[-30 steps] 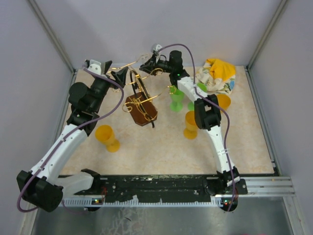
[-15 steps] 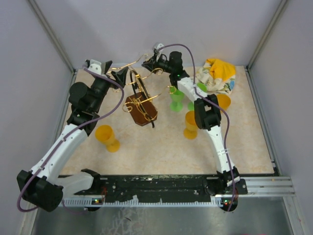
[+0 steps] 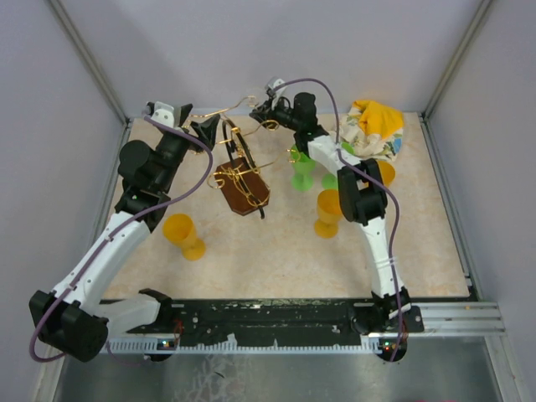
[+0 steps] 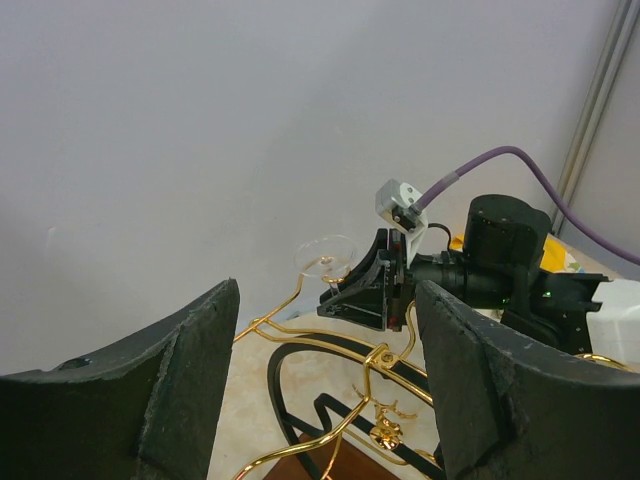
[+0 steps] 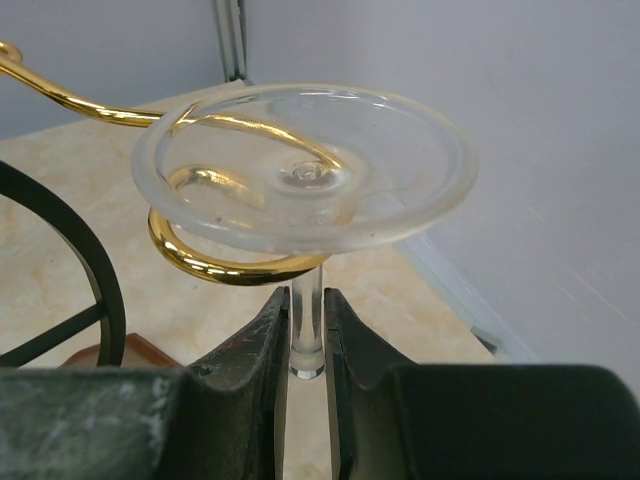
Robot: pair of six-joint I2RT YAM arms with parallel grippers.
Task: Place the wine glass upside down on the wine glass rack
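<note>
The clear wine glass (image 5: 305, 165) hangs foot up, with my right gripper (image 5: 306, 345) shut on its stem (image 5: 306, 315). A curled gold arm tip (image 5: 215, 262) of the wine glass rack lies just under the foot and curves partly round the stem. From above, the right gripper (image 3: 266, 107) is at the rack's far upper arms; the rack (image 3: 243, 188) stands on its dark wooden base. My left gripper (image 3: 206, 130) is open beside the rack's left arms. Its fingers (image 4: 190, 370) frame the gold wires (image 4: 380, 360) and grip nothing. The glass's bowl is hidden.
Orange goblets stand at the left (image 3: 182, 234), right of centre (image 3: 328, 213) and far right (image 3: 383, 172). Green goblets (image 3: 303, 172) stand under the right arm. A yellow and white cloth (image 3: 373, 126) lies at the back right. Walls close in the back and sides.
My right gripper has shifted a little to the right with the glass in it. The left arm and the rack have stayed still.
</note>
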